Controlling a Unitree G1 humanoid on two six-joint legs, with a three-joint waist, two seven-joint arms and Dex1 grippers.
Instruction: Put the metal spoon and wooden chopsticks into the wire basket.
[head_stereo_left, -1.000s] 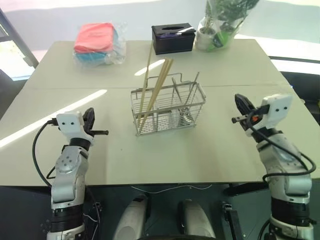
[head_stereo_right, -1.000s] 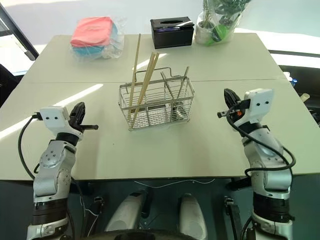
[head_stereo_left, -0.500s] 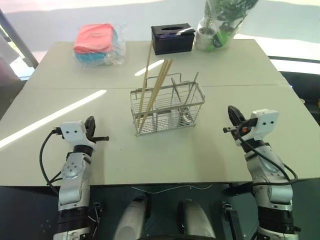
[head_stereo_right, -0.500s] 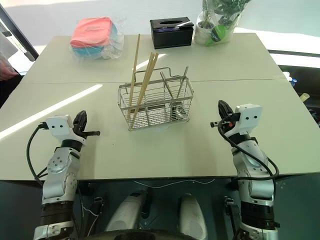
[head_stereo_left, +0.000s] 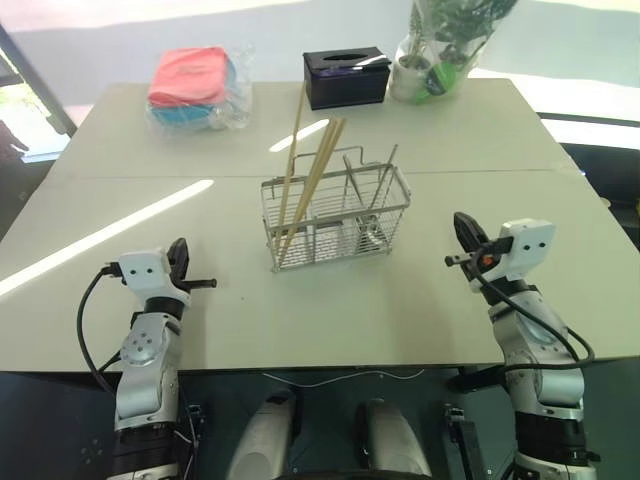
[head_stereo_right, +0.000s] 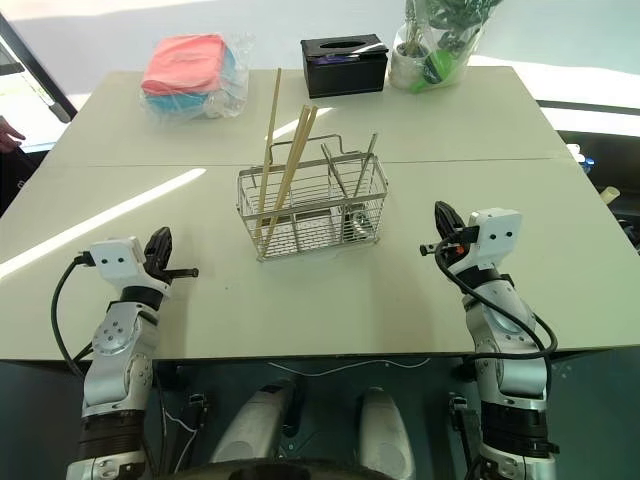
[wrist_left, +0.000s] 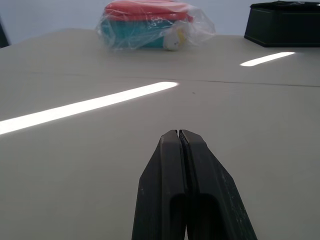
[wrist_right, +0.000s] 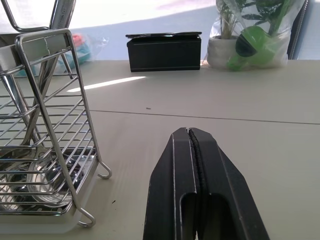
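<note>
Both arms are drawing back and sinking toward the near edge of the worktop (head_stereo_left: 330, 320). The left gripper (head_stereo_left: 178, 258), fingers pressed together and empty, is sitting lower and closer to the robot than a second ago, its arm showing shorter over the worktop. The right gripper (head_stereo_left: 466, 232), likewise shut and empty, is dropping too and easing slightly inward, farther down from the wire basket (head_stereo_left: 335, 217). Most of this happens in the first half second; since then both are nearly settling.
</note>
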